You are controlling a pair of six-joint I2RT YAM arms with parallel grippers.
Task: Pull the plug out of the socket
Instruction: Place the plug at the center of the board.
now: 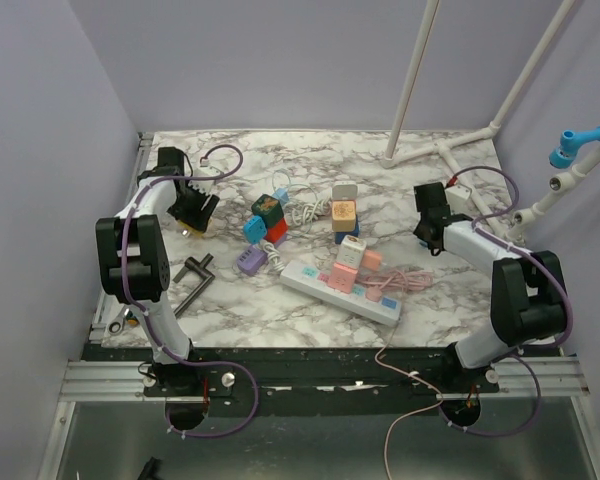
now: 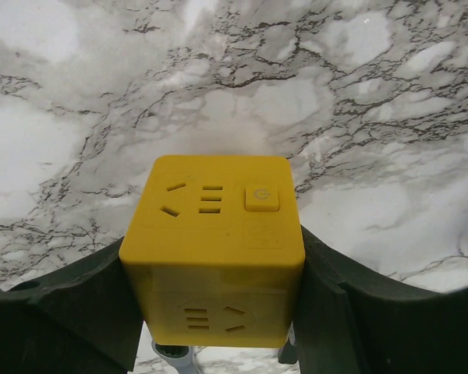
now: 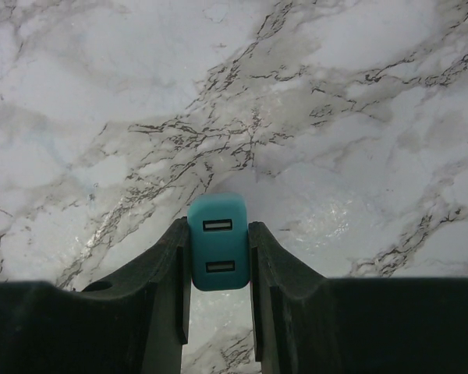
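A yellow cube socket [image 2: 212, 248] with outlets on its faces and a power button fills the left wrist view. My left gripper [image 2: 214, 253] is shut on its two sides, holding it above the marble table [image 2: 359, 117]. Nothing is plugged into the faces that show. The plug is a teal charger block [image 3: 218, 241] with two USB ports, and my right gripper [image 3: 218, 234] is shut on it, well apart from the socket. In the top view the left gripper [image 1: 193, 210] is at the far left and the right gripper [image 1: 430, 230] at the far right.
A white power strip [image 1: 325, 288] with pink plugs and a pink cable [image 1: 410, 282] lies mid-table. Behind it stand coloured cube sockets [image 1: 344, 212] and adapters [image 1: 265, 215]. A purple adapter [image 1: 250, 262] and a black tool [image 1: 193, 280] lie at the left. White pipes [image 1: 450, 150] stand at the back right.
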